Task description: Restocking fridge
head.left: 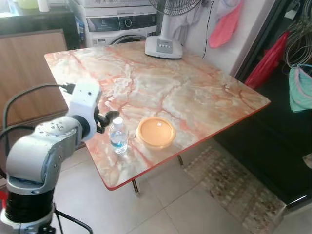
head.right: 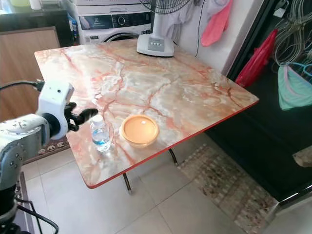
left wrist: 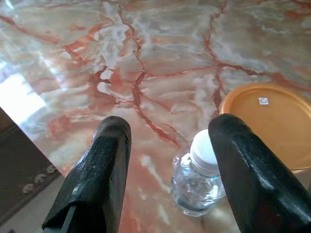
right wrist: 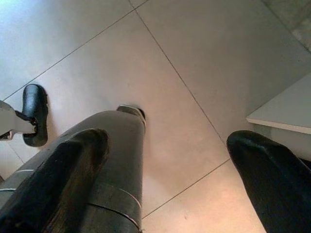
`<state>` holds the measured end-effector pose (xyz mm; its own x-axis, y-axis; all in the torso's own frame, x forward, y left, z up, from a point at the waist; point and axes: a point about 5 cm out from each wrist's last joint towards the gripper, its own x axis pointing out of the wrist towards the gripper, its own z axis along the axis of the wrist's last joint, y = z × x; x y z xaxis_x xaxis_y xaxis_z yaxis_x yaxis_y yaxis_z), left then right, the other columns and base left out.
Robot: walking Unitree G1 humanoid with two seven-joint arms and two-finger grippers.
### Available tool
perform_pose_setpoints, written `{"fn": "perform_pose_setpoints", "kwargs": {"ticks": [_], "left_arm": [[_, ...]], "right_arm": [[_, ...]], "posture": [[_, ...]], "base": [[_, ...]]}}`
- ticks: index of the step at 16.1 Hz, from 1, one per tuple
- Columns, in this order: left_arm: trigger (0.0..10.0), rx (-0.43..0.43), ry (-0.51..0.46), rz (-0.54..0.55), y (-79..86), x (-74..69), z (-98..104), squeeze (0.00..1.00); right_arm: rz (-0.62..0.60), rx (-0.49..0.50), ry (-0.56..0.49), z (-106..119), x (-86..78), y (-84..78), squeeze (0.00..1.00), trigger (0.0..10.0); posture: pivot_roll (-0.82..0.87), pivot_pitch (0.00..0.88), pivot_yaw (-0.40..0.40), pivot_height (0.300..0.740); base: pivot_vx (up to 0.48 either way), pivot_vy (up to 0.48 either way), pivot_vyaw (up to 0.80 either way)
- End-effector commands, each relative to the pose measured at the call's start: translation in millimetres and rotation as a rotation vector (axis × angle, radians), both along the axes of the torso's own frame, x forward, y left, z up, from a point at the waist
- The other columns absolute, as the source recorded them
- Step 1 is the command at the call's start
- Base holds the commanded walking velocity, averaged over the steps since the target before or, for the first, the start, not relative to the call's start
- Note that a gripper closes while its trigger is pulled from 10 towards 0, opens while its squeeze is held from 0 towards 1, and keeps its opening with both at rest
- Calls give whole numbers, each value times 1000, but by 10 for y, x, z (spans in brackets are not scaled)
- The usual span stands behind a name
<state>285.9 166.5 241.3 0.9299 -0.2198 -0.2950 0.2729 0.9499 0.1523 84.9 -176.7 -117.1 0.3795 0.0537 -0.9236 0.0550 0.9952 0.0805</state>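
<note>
Room: tiled floor (head.left: 195, 204), washing machine (head.left: 119, 23) and fan (head.left: 165, 44) at 12 o'clock, dark fridge (head.left: 273, 146) at 3 o'clock.
Surface: marble table (head.left: 161, 87), I see it bare in the middle.
Task things: water bottle (head.left: 118, 136) near the front edge; orange lidded container (head.left: 155, 132) just beside it at 3 o'clock.
Left gripper (head.left: 111, 116): spread wide, empty, just above the bottle.
Right gripper (right wrist: 160, 160): fingers apart, idle over floor.
Progress: I judge nothing stocked yet; grasp, carry, fridge all remain.
</note>
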Motion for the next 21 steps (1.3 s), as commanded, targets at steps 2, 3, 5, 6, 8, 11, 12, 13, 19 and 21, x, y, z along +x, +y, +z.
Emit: {"fn": "perform_pose_setpoints", "kwargs": {"ticks": [2,3,5,6,8,11,12,13,19,21], "left_arm": [[10000,-14,-25,-31,-48,1,65,0],[10000,-11,-31,-43,-67,1,82,0],[10000,-15,-21,-48,-82,2,77,0],[10000,-9,-14,-58,-97,-7,59,0],[10000,-8,-16,-80,-136,-22,58,0],[10000,15,-15,-113,-178,-19,57,0],[10000,15,-15,-115,-180,-19,55,0],[10000,13,-10,-128,-205,-14,52,0],[10000,19,-6,-182,-300,-3,55,0],[10000,20,-4,-189,-315,-3,43,0]], "right_arm": [[-78,-8,15,-24,-211,-80,0,10000],[-133,10,-33,-10,-201,-87,0,10000],[-184,38,-92,10,-180,-88,0,10000],[-186,44,-103,15,-178,-88,0,10000],[-194,52,-133,26,-173,-89,0,10000],[-186,85,-158,33,-170,-43,0,10000],[-182,84,-159,33,-171,-35,0,10000],[-183,83,-176,38,-167,-16,0,10000],[-183,115,-257,76,-110,27,0,10000],[-180,107,-376,198,328,-101,0,10000]], "posture": [[213,0,-150,740],[208,0,-147,740],[200,0,-144,740],[198,0,-143,740],[202,0,-139,740],[198,0,-119,740],[198,0,-114,740],[198,0,-100,740],[190,0,-77,740],[184,0,-79,740]], "base": [[0,0,0],[0,0,0],[0,0,0],[0,0,0],[0,0,0],[0,0,0],[0,0,0],[0,0,0],[0,0,0],[0,0,0]]}}
